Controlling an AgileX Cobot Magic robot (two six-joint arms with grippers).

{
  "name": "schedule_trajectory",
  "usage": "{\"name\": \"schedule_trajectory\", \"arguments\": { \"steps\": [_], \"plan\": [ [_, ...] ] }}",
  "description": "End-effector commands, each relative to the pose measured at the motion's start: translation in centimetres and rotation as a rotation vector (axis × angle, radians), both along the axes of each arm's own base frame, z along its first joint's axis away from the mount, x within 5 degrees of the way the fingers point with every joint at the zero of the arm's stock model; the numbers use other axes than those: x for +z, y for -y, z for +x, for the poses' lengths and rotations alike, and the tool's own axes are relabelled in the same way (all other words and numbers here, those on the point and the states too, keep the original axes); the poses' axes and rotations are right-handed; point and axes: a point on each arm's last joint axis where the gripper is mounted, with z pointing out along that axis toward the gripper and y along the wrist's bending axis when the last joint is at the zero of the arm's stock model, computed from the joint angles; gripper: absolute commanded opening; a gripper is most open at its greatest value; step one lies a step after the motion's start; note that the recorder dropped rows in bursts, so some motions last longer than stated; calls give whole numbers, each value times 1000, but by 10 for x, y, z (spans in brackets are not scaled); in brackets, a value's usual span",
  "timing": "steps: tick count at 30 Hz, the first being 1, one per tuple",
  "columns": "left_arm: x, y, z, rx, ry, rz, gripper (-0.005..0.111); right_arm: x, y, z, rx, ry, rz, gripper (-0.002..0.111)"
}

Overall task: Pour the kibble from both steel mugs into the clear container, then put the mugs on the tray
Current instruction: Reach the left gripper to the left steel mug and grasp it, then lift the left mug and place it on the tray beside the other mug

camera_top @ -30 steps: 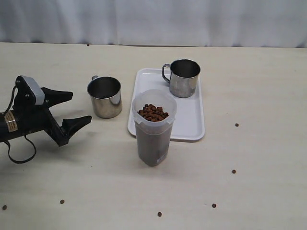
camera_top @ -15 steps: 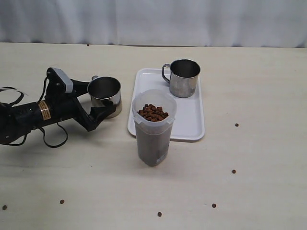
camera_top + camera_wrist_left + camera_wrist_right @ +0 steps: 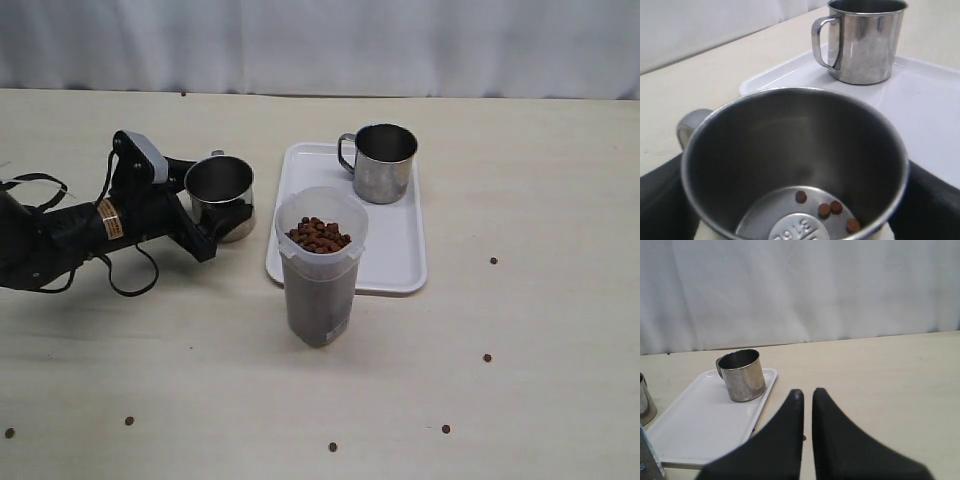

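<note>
You've got two steel mugs [image 3: 384,170], one clear container [image 3: 320,290] and one tray [image 3: 400,262]. Count seven loose kibble pellets [image 3: 487,357] on the table [image 3: 560,180]: four along its near edge, two toward its right edge, one at its far edge. Four more pellets [image 3: 824,210] lie inside the mug [image 3: 790,150] off the tray. The container's kibble is too heaped to count.
</note>
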Motion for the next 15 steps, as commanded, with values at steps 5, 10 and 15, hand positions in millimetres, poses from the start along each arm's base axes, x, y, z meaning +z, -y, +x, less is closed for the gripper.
{"name": "schedule_trajectory", "arguments": {
  "steps": [5, 10, 15],
  "plan": [
    [16, 2, 5, 15, 85, -66, 0, -1, 0, 0, -6, 0, -16, 5],
    [31, 5, 9, -28, 129, -80, 0, -1, 0, 0, -6, 0, -16, 5],
    [48, 15, 25, -178, 107, -136, 0, -1, 0, 0, -6, 0, -16, 5]
  ]
}}
